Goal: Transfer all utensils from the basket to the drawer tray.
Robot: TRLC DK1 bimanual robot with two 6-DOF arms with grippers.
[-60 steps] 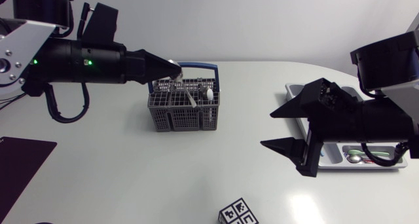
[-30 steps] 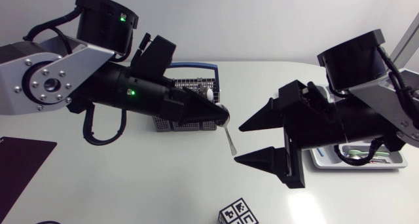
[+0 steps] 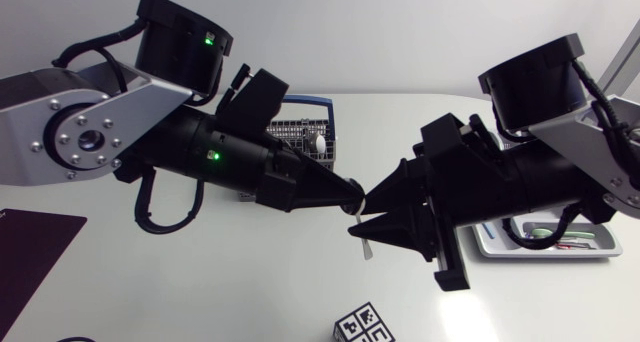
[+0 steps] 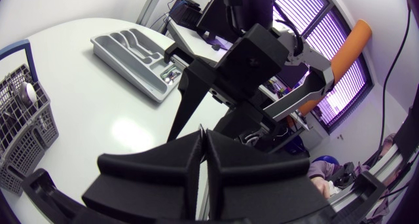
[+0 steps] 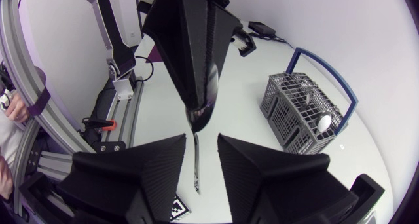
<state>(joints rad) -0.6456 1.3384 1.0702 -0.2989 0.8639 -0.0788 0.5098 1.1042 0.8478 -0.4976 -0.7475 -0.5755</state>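
Observation:
A metal spoon (image 5: 196,165) hangs over the middle of the table, its bowl pinched in my shut left gripper (image 3: 352,192) and its handle (image 3: 364,244) pointing down. My right gripper (image 3: 362,215) faces the left one tip to tip. Its fingers (image 5: 150,165) stand on either side of the handle with a gap showing on each side. The grey basket (image 3: 312,130) with a blue handle stands behind my left arm and holds several utensils, a white spoon (image 5: 323,122) among them. The grey drawer tray (image 3: 500,248) at the right holds several utensils.
A black-and-white marker cube (image 3: 362,326) sits near the table's front edge. A dark mat (image 3: 28,254) lies at the front left. My right arm covers much of the tray.
My left arm carried the spoon from the basket to the table's middle. My right arm swung left from the tray to meet it, and its fingers narrowed around the handle.

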